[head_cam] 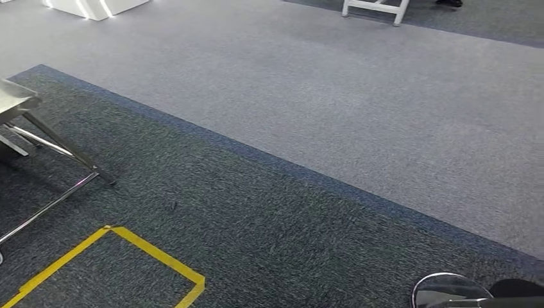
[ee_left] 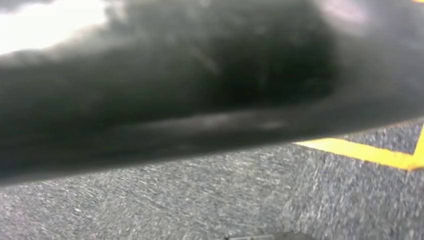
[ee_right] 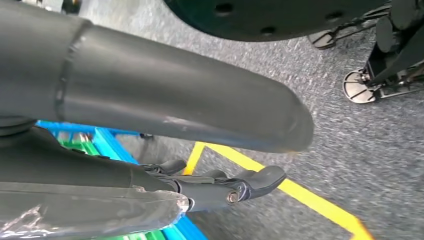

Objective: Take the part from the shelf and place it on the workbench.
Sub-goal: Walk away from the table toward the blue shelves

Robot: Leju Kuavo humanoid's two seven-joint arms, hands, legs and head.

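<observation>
Most of the head view is taken up by dark grey carpet (head_cam: 269,244), bordered by a blue strip (head_cam: 321,183) with paler grey carpet (head_cam: 359,90) beyond it. A metal table frame (head_cam: 58,151) is seen at the left, and white furniture (head_cam: 375,8) stands far off on the pale carpet. A square is marked on the dark carpet in yellow tape (head_cam: 154,253).

In the right wrist view, a blue and green frame (ee_right: 100,142) is seen behind the right hand (ee_right: 220,187), whose fingers (ee_right: 260,180) are stretched out straight. A dark piece in crinkled wrap (ee_right: 90,212) lies along them; whether it is gripped, or is the part at all, cannot be told. The left hand (ee_left: 175,85) is shown as a dark blur, so its state cannot be told.
</observation>
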